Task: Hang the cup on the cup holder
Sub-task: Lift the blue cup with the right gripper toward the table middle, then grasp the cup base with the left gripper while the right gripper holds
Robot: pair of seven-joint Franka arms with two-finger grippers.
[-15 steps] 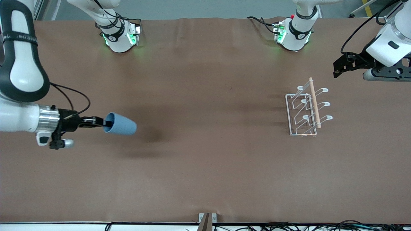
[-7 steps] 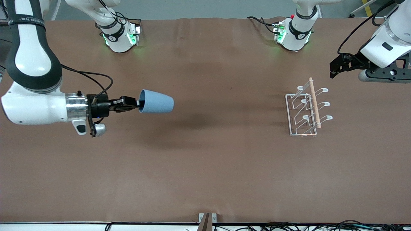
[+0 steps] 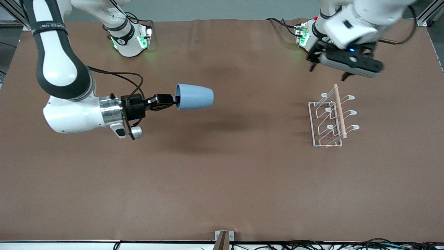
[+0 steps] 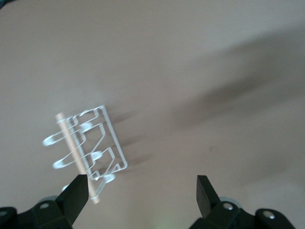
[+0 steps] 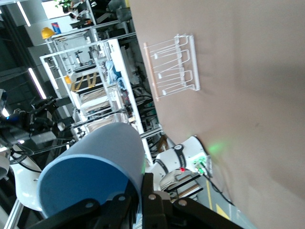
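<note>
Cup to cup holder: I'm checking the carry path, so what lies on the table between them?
Nothing: in the front view only bare brown table separates the cup, held by the right gripper, from the cup holder.

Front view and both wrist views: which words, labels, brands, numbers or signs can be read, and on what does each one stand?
No text can be read for certain.
Black band on the right arm: white lettering, too small to read.
Round mark on an arm base: a symbol, no words.
Blue sign in the room, right wrist view: too blurred to read.
Cup and cup holder: no print visible.
</note>
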